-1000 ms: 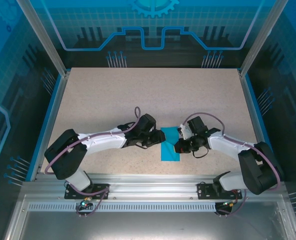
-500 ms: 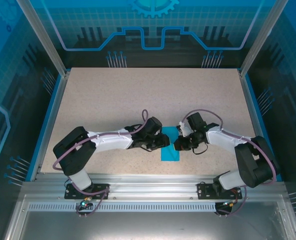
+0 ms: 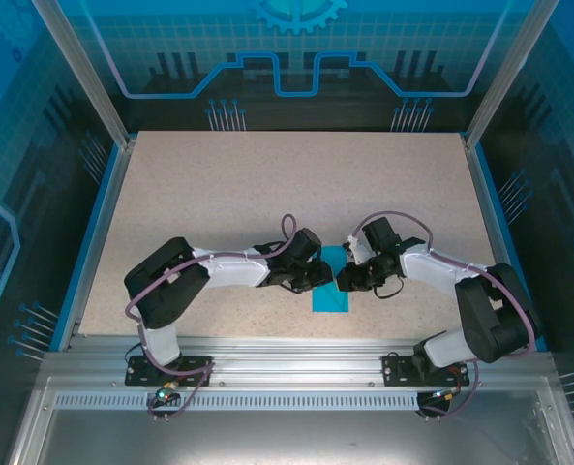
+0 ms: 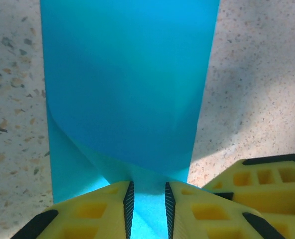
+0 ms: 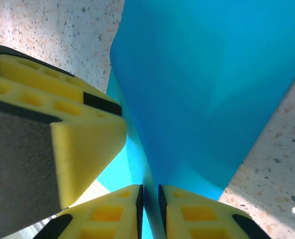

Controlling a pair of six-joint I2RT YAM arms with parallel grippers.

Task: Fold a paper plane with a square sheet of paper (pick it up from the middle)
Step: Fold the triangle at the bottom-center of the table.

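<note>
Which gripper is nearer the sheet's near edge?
Neither clearly. The left gripper meets the square sheet of paper from its left side, the right gripper from its right.

Both hands crowd the square sheet of paper (image 3: 330,289) near the tabletop's (image 3: 219,184) front edge, the left hand (image 3: 317,276) and right hand (image 3: 343,281) almost touching over it, so nothing passes between them. The far half and both side strips lie open. Frame posts (image 3: 81,73) bound the corners.

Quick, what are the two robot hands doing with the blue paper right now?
Left gripper: fingers a little apart with the blue paper between them; a firm pinch cannot be told.
Right gripper: fingers nearly closed on the paper's edge.
</note>
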